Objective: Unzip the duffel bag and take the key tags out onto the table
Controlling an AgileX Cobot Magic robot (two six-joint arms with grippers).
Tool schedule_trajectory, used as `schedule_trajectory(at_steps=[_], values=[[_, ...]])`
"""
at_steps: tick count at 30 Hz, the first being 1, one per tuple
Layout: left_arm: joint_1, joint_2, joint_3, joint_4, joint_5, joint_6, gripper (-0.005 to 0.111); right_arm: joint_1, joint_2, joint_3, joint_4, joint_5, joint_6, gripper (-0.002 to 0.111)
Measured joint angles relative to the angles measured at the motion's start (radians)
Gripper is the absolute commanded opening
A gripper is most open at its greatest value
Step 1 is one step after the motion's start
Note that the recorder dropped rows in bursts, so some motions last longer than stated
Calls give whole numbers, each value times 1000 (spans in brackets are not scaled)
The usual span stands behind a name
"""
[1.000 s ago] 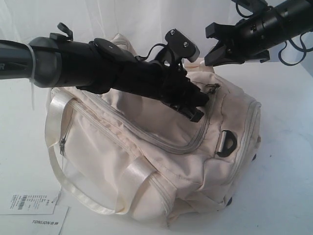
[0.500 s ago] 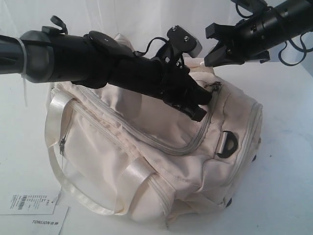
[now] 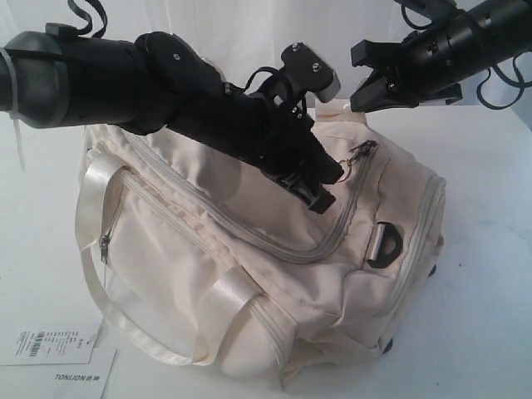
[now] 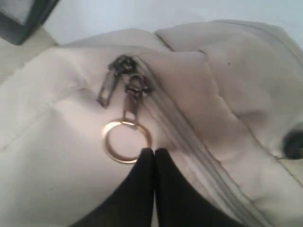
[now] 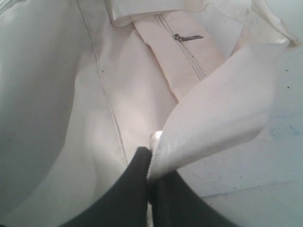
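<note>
The right claw [image 5: 150, 164] is clamped on a ribbon handle [image 5: 222, 104], probably to steady the duffel bag [image 3: 249, 283] for unzipping. The left claw [image 4: 154, 151], its tips pressed together, touches the zipper's gold pull ring [image 4: 126, 142]; it is not actually gripping the ring.

The left arm [image 3: 125, 79] covers part of the duffel bag [image 3: 249, 291] top in the exterior view, and the closed zip hides its inside; the paper tags [image 3: 50, 345] run off the lower left corner, their small print unreadable. The left wrist view is slightly blurred, but shows that the left gripper [image 4: 154, 152] is not pinching the ring [image 4: 125, 142]; the ribbon handle [image 5: 213, 127] disappears between the fingers of the right gripper [image 5: 150, 163].
</note>
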Motion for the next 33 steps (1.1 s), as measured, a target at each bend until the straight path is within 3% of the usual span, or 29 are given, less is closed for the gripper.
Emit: schedule_trajectory(at_steps=[4, 7, 23, 33], values=[[0, 0, 0, 2, -50, 148, 60, 0, 0, 0, 0, -2, 0, 0], [0, 7, 0, 2, -50, 219, 68, 0, 0, 0, 0, -2, 0, 0], [-6, 60, 0, -2, -127, 351, 69, 0, 0, 0, 0, -2, 0, 0], [-55, 60, 0, -2, -198, 429, 66, 0, 0, 0, 0, 4, 0, 0]])
